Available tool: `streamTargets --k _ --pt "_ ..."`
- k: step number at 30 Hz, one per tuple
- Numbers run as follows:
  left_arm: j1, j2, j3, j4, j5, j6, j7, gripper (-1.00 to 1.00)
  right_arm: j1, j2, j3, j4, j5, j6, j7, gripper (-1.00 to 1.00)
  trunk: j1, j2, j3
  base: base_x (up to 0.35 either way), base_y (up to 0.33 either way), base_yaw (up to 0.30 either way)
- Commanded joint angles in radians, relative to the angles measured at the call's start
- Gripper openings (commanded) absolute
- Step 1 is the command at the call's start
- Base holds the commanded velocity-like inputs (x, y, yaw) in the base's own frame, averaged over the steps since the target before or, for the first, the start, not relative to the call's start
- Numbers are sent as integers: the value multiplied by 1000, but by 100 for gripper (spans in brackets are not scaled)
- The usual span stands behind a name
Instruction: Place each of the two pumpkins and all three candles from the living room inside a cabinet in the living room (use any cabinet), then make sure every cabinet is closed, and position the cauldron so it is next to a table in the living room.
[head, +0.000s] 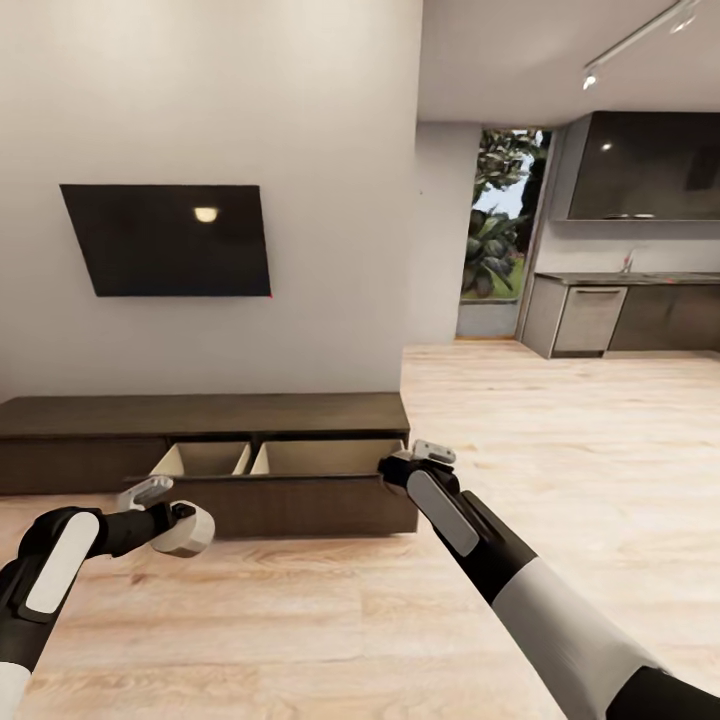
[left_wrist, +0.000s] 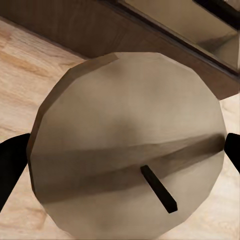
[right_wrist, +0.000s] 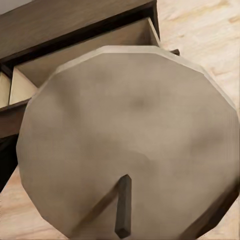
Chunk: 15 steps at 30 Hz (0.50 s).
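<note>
The long, low dark-brown cabinet stands against the wall under a TV. Two of its drawers are pulled out, and their pale interiors look empty. My left gripper is shut on a beige candle, held over the floor just in front of the left open drawer. The left wrist view shows that candle from the top, with its dark wick. My right gripper is at the right corner of the right open drawer, shut on a second candle. The pumpkins and the cauldron are out of view.
A black TV hangs on the wall above the cabinet. Pale wood floor stretches away to the right toward dark-grey kitchen cupboards and a glass opening with plants.
</note>
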Motion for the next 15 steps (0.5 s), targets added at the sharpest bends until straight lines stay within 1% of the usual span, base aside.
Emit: streamTargets --k 1,4,5,6,8,11,15 --pt "-1 0 0 -1 14 4 10 -100 -2 4 1 2 -5 6 -7 -100 0 -1 -1 320 -96 0" --pt "-1 1 1 -1 14 4 10 -100 -5 13 1 64 -44 38 -4 -100 0 -1 -1 320 -96 0" --pt "-1 1 1 -1 14 4 10 -100 -8 14 1 99 -75 48 1 -100 0 -1 -1 321 -95 0" --pt "-1 1 1 -1 14 4 10 -100 -10 14 1 113 -93 51 4 -100 0 -1 -1 322 -86 0" --pt "-1 1 2 -1 14 4 10 -100 -11 15 1 130 -116 55 8 -100 0 -1 -1 328 -19 0" --pt "-1 6 3 -1 15 4 10 -100 -12 15 1 138 -125 56 10 -100 0 -1 -1 313 117 0" --pt "-1 13 2 0 17 5 10 -100 -12 15 1 143 -128 50 10 -100 0 -1 -1 287 198 0"
